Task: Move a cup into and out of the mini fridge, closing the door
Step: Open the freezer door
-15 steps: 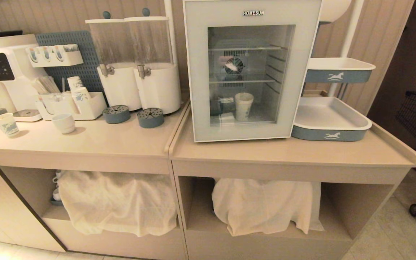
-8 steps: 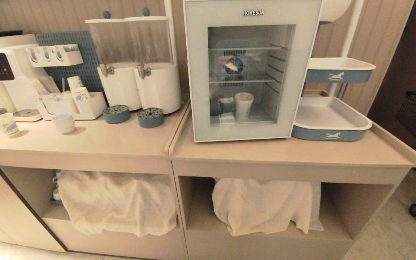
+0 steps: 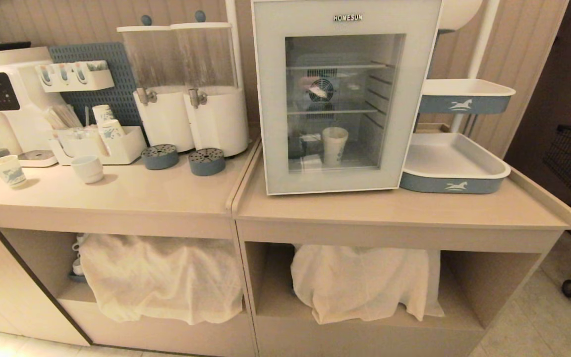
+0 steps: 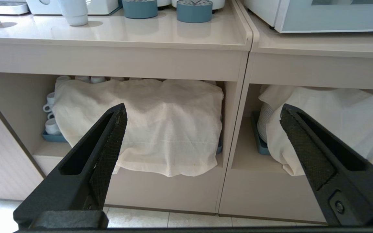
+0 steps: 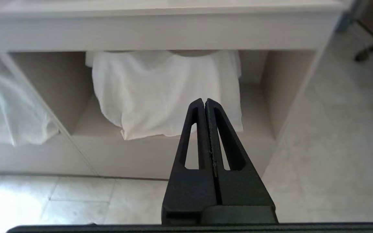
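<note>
The counter [image 3: 394, 210] is smooth and faintly glossy, and the door [image 3: 275, 99] sets clear glass in a matt pale frame. Soft white cloths [image 4: 141, 126] — rumpled, towel-like — drape below, and the left gripper [image 4: 202, 116] is matt black with cross-hatched pads [image 4: 108, 155].

The shut door [image 3: 346, 94] bars the cup [image 3: 335, 145]; bare counter [image 3: 394, 208] lies before it.

The mini fridge [image 3: 417, 74] was white, its door [image 3: 270, 99] pale blue-grey; the cup [image 3: 334, 145] at centre looked plain white, and the lower-right tray [image 3: 451, 184] had a white horse on blue.
</note>
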You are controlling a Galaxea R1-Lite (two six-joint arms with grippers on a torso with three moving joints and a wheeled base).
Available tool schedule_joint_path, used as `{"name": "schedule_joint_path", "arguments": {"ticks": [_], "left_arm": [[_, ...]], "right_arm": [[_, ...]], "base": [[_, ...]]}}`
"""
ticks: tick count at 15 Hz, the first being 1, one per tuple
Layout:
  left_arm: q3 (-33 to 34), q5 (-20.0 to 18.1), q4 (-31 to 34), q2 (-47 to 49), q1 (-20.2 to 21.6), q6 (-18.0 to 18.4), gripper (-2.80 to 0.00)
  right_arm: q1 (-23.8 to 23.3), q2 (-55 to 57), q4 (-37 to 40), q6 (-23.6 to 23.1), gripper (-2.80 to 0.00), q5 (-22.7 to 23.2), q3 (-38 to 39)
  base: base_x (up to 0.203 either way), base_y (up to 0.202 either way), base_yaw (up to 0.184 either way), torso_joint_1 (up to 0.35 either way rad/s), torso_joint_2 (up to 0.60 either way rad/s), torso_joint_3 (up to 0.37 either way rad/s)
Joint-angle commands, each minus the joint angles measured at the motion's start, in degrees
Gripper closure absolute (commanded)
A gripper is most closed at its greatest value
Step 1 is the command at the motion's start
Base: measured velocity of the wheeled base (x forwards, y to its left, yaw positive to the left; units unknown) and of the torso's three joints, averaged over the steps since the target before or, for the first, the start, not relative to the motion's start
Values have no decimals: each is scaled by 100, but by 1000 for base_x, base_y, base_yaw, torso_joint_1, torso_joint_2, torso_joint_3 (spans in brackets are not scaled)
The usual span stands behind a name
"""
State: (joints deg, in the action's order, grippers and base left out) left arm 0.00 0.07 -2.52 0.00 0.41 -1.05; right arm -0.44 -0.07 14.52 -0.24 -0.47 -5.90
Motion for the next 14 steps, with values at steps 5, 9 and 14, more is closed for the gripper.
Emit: {"name": "schedule_joint_path", "arguments": {"ticks": [5, 9, 14], "left_arm": [[105, 1, -3, 8, 2, 17, -280], [105, 1, -3, 0, 2, -1, -280], [105, 1, -11, 9, 2, 8, -280]], "right_arm": [[-9, 16, 33, 59, 0, -41, 1], [-9, 16, 25, 59, 0, -41, 1], [0, 16, 16, 59, 0, -50, 1]], "base": [[0, 0, 0, 0, 0, 0], [0, 0, 0, 0, 0, 0], [0, 0, 0, 0, 0, 0]]}}
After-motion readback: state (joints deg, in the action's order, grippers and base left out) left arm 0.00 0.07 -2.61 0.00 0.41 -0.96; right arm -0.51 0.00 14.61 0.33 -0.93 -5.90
